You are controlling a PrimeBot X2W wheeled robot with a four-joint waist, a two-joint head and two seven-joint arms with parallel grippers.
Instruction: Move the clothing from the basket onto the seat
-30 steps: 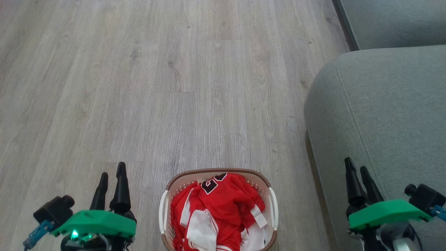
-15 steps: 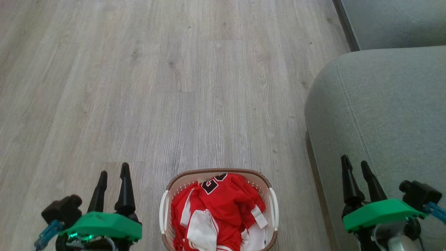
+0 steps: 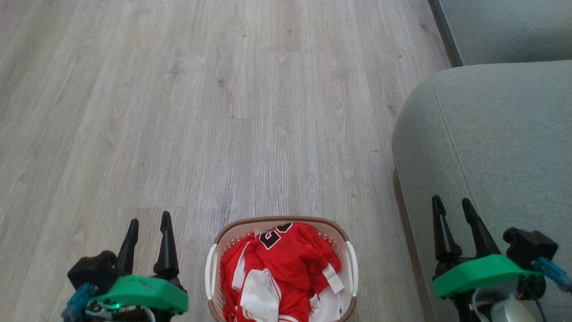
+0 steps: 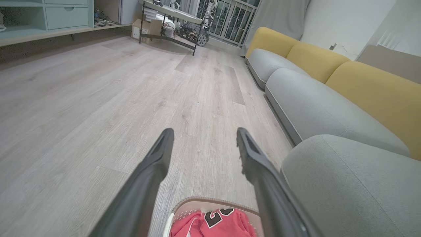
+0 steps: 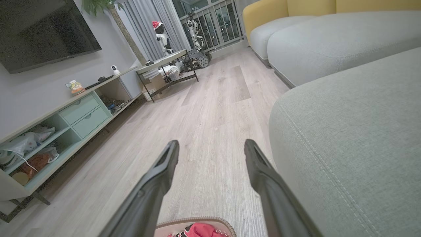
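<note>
Drifted inward, both — left pincer spread | right pincer spread | clothing unmoved in basket

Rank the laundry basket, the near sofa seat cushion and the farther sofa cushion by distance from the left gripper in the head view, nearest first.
1. Laundry basket, on the floor just right of the left gripper.
2. Near sofa seat cushion, past the basket, at the right.
3. Farther sofa cushion, top right corner, beyond the near one.
</note>
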